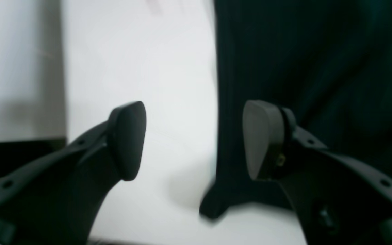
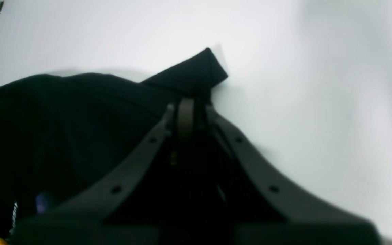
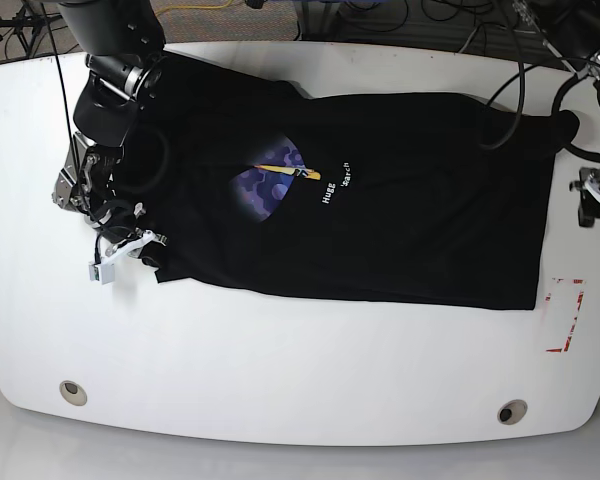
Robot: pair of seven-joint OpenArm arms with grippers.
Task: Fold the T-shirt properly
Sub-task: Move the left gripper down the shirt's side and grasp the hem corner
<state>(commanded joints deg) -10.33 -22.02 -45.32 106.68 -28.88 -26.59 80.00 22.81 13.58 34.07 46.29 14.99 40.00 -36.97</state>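
Black rubber pads meet around black cloth: the right claw (image 2: 185, 117) is pinched shut on a corner of the T-shirt (image 3: 380, 200), a small flap of fabric poking out past its fingertips onto the white counter (image 3: 280, 350). In the base view this claw sits at the shirt's left end, near its lower corner, where the hem curls slightly. The left claw (image 1: 194, 139) stands wide apart and holds nothing — one pad (image 1: 128, 139) over bare counter, the other over the garment's straight edge, with a little folded-over tab of cloth lying just below and between them.

The shirt lies spread lengthwise across the middle of the counter, mostly flat, its purple-blue graphic with a yellow streak (image 3: 278, 178) and small white lettering (image 3: 336, 183) facing up near the centre. It appears partly folded along its length, though the layers are too dark to tell apart. A red-marked corner (image 3: 565, 320) shows on the counter beyond the shirt's right end, and cables (image 3: 500, 70) trail over the far right side.

The cloth looks light, limp and soft — likely to sag and drag rather than hold a line, and unlikely to slip from a firm pinch. The best hold for the free claw is probably the near corner at the edge beneath it, matching the right claw's grip so both ends lift together.
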